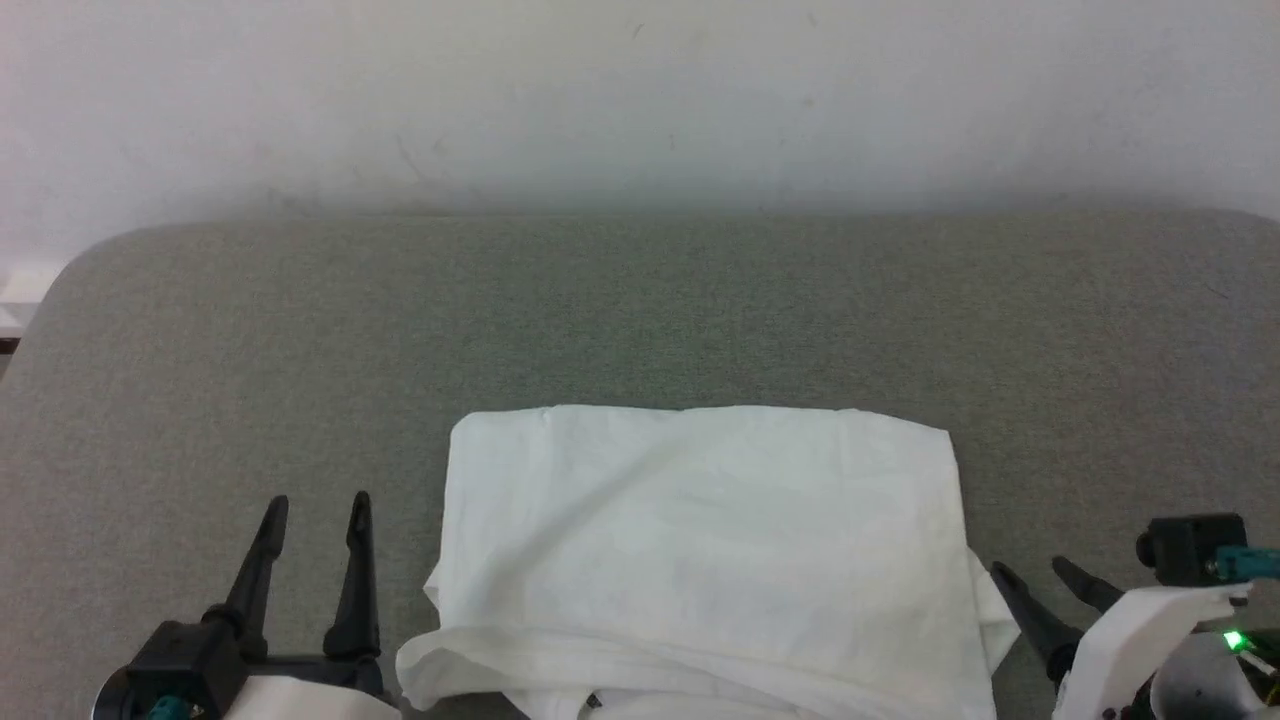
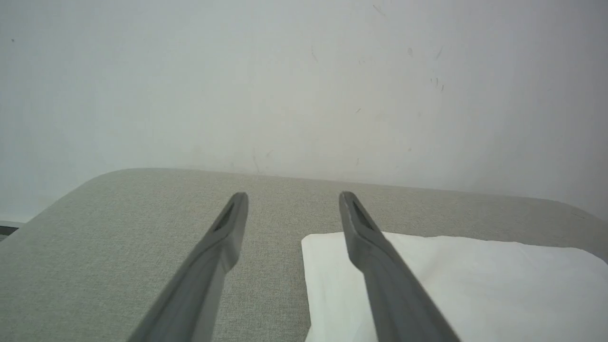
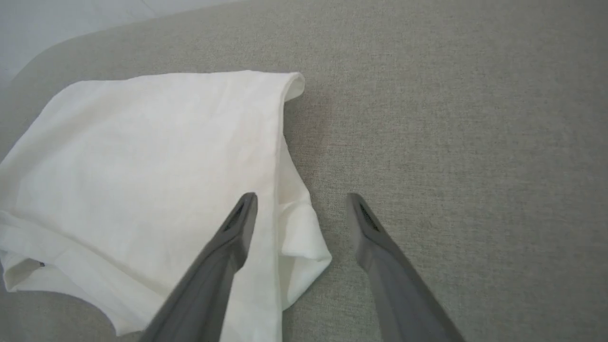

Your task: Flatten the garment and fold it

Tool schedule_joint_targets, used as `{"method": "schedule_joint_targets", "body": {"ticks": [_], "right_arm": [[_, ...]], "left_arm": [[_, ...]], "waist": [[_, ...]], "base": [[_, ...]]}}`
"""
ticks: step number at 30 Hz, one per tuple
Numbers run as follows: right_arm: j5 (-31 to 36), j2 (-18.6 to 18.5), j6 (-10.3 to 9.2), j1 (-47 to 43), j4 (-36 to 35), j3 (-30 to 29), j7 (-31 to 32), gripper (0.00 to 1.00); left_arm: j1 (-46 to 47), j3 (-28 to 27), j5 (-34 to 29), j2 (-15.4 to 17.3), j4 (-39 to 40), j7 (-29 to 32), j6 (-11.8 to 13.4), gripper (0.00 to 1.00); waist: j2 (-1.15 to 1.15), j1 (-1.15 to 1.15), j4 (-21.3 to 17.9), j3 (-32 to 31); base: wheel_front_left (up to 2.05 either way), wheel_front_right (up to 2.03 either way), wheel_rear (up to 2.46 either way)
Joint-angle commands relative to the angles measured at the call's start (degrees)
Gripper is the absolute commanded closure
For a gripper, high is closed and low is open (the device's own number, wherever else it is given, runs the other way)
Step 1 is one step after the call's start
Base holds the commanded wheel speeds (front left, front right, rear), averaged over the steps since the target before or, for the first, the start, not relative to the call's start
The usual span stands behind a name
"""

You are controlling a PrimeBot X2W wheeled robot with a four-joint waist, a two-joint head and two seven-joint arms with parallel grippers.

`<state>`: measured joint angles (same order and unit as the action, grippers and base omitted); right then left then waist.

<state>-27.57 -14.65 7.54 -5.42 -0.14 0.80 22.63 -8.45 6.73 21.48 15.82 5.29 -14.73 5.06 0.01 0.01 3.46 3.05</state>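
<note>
The garment [image 1: 700, 540] is seen folded into a white rectangle at the middle of the bench's [image 1: 640, 300] near edge, long axis along that edge, loose layers bulging at its near corners. It is flanked by the left gripper [image 1: 319, 498] and the right gripper [image 1: 1027, 565], both spread and empty; the right is judged nearer, just beside its edge

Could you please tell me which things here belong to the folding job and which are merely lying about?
Job: white garment, left hand, right hand, both open and empty.
Merely there: grey padded surface, white wall.
</note>
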Motion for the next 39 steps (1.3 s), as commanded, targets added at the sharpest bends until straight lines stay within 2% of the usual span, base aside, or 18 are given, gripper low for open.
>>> {"method": "schedule_joint_targets", "body": {"ticks": [1,8,12,15,16,17,18,19,23,28,33,39], "right_arm": [[-0.5,-0.3,-0.05,1.3,0.5,0.5,0.5,0.0],[-4.9,-3.8,-0.05,9.1,8.8,6.0,8.8,0.0],[-5.9,-4.4,-0.05,12.0,14.4,8.1,12.1,0.0],[-8.2,-4.3,-0.05,12.5,18.4,10.8,17.1,0.0],[-8.9,-4.2,-0.05,12.4,19.2,11.7,18.7,0.11],[-9.8,-4.1,-0.05,12.3,19.9,12.6,20.5,0.55],[-10.7,-4.0,-0.05,12.1,20.4,13.2,21.9,0.71],[-11.5,-3.8,-0.05,12.0,21.0,13.5,23.1,1.0],[-12.7,-4.1,-0.05,12.3,21.5,14.4,25.4,1.0],[-13.5,-5.0,-0.05,13.2,19.3,13.0,22.9,1.0],[-12.1,-7.5,-0.05,11.8,15.8,8.5,18.1,1.0],[-9.2,-10.6,-0.05,8.1,15.1,-0.3,16.4,1.0]], "left_arm": [[0.8,-0.4,-0.7,-0.3,0.3,-0.3,-0.3,0.0],[3.0,-2.7,-4.9,-3.8,-0.3,-0.3,-3.2,0.0],[3.9,-3.4,-6.9,-5.6,-0.6,-0.3,-5.0,0.0],[4.3,-3.9,-8.3,-6.5,-0.9,-0.3,-6.1,0.0],[4.4,-4.1,-8.7,-6.8,-1.0,-0.3,-6.3,0.0],[4.3,-4.3,-9.3,-6.9,-1.1,-0.3,-6.6,0.0],[4.3,-4.6,-9.7,-7.0,-1.2,-0.3,-6.8,0.0],[4.2,-4.9,-10.0,-7.2,-1.3,-0.3,-7.1,0.0],[4.1,-5.6,-11.4,-7.1,-2.1,-0.3,-8.0,0.0],[3.8,-6.6,-12.0,-7.3,-2.9,-0.3,-8.7,0.0],[3.0,-7.2,-12.2,-7.5,-3.3,-0.3,-9.2,0.0],[2.1,-7.9,-12.2,-8.0,-3.8,-0.3,-9.5,0.0]], "waist": [[-0.01,-0.01,1.0,0.8],[-0.01,-0.01,3.6,2.5],[-0.01,-0.01,4.4,3.2],[-0.01,-0.01,4.6,3.3],[-0.01,-0.01,4.6,3.3],[-0.01,-0.01,4.6,3.1],[-0.01,-0.01,4.5,3.0],[-0.01,-0.01,4.4,2.9],[-0.01,-0.01,3.9,2.0],[-0.01,-0.01,3.1,0.6],[-0.01,-0.01,2.5,-0.4],[-0.01,-0.01,1.4,-0.1]], "base": [[0.0,0.0,0.0],[0.0,0.0,0.0],[0.0,0.0,0.0],[0.0,0.0,0.0],[0.0,0.0,0.0],[0.0,0.0,0.0],[0.0,0.0,0.0],[0.0,0.0,0.0],[0.0,0.0,0.0],[0.0,0.0,0.0],[0.0,0.0,0.0],[0.0,0.0,0.0]]}}
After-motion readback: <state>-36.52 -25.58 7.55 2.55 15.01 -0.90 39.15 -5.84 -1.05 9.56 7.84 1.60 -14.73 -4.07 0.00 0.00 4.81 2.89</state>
